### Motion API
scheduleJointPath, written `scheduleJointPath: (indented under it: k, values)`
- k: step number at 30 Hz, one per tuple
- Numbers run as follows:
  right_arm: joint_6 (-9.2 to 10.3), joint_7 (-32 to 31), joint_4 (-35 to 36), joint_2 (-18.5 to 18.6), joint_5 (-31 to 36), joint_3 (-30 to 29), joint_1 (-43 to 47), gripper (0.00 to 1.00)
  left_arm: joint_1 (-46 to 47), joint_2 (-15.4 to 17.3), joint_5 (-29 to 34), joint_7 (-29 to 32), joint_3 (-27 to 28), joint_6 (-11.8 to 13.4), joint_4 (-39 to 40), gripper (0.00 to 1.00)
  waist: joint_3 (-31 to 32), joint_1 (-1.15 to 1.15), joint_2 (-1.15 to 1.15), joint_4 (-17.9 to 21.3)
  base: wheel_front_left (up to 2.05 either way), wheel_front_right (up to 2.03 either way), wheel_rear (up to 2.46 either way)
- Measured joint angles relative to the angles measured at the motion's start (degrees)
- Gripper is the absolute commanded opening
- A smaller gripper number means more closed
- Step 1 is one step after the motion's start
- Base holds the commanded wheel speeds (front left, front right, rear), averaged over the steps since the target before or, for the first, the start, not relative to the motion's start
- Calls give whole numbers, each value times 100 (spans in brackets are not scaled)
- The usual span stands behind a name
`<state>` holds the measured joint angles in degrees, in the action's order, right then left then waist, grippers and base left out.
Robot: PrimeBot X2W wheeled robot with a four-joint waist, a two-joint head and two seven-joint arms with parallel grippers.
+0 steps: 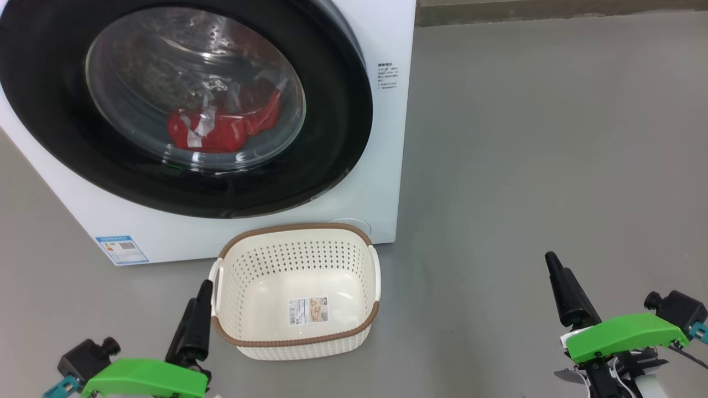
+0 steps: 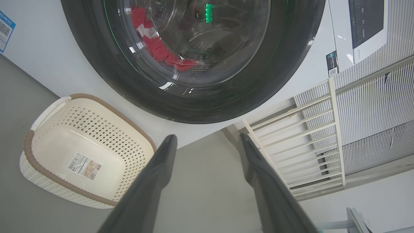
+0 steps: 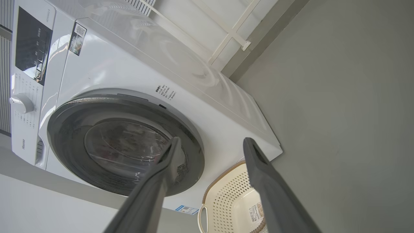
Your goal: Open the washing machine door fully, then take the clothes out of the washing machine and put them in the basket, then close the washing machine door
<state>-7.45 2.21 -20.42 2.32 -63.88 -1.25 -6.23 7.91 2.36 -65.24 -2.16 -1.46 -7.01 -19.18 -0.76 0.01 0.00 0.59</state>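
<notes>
The white washing machine [image 1: 381, 166] stands at the upper left. The washing machine door [image 1: 332, 138], with its black rim and glass window, lies against the machine's front. Red clothes [image 1: 221, 127] with white patches lie in the drum behind the glass, and the left wrist view shows the clothes [image 2: 155, 48] too. The basket [image 1: 293, 228] sits empty on the floor just before the machine. My left gripper [image 2: 207, 139] hovers open beside the basket's left side. Further right over bare floor, my right gripper [image 3: 210, 142] is open and holds nothing.
Grey floor [image 1: 553, 138] stretches free to the machine's right. A white slatted railing [image 2: 300, 129] stands beside the machine. The control panel [image 3: 32, 48] and a dial [image 3: 21, 103] sit above the door. A blue label [image 1: 121, 250] marks the machine's lower corner.
</notes>
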Motion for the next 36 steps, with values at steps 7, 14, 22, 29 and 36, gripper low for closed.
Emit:
scheduleJointPath:
  k: [7, 14, 22, 29, 36]
  values:
    - [0, 92, -53, 15, 487, 40, -144, 100, 71, -1, 498, -105, -37, 0, 2, 100, -5, 0, 0, 9, 0, 0, 0]
    - [0, 226, -100, 33, 956, 152, -259, 100, 200, 1, 1123, -208, -76, 0, 19, 100, -2, 0, 0, 34, 0, 0, 0]
    - [0, 370, -205, 77, 1532, 225, -447, 100, 336, 2, 2001, -359, -113, -2, 45, 100, -15, 0, 0, 48, 0, 0, 0]
    - [0, 480, -243, 89, 2020, 221, -556, 100, 424, 1, 2576, -468, -155, -4, 16, 100, -40, 0, 0, 53, 0, 0, 0]
    - [0, 595, -250, 97, 2533, 256, -615, 100, 600, -2, 3049, -604, -191, -7, -41, 100, -45, 0, 0, 74, 0, 0, 0]
